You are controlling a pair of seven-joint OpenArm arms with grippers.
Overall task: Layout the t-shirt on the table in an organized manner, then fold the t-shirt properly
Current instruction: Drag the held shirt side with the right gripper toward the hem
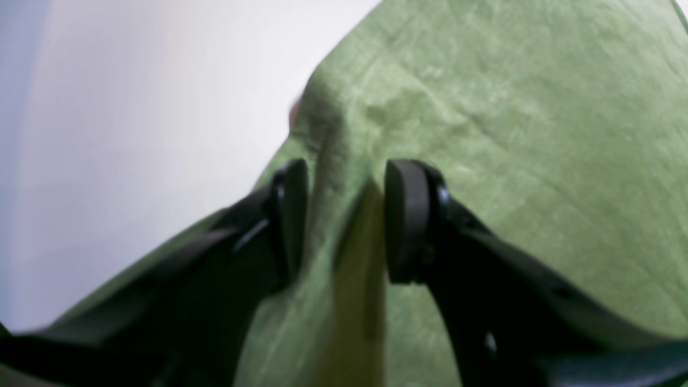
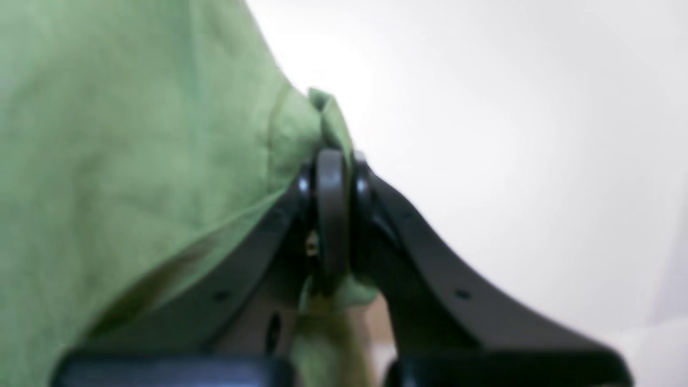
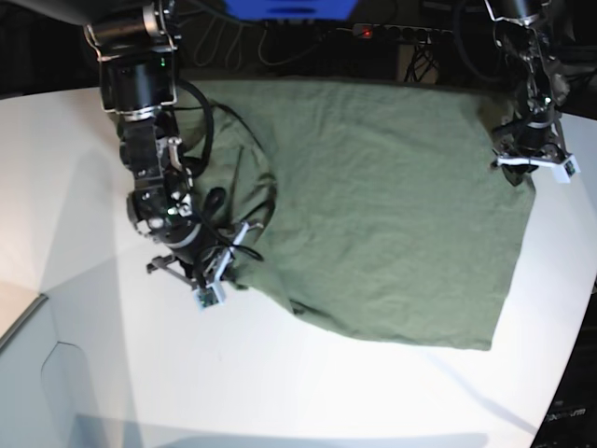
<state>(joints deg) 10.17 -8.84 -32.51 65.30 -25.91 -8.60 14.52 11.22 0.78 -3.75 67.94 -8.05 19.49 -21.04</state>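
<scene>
The olive-green t-shirt (image 3: 373, 205) lies mostly spread on the white table (image 3: 280, 373), bunched and wrinkled at its left side. My right gripper (image 3: 222, 266), at the shirt's lower left edge, is shut on a pinched bit of the t-shirt (image 2: 134, 161). In the right wrist view its jaws (image 2: 332, 183) are closed, with cloth poking out past the tips. My left gripper (image 3: 527, 168) is at the shirt's right edge. In the left wrist view (image 1: 346, 215) its jaws stand apart astride a raised ridge of the t-shirt (image 1: 510, 134).
Cables and a power strip (image 3: 373, 33) with a red light lie along the table's back edge, beside a blue object (image 3: 289, 7). The table's curved edge (image 3: 19, 322) runs at the lower left. Bare white tabletop (image 1: 134, 134) shows beside both grippers.
</scene>
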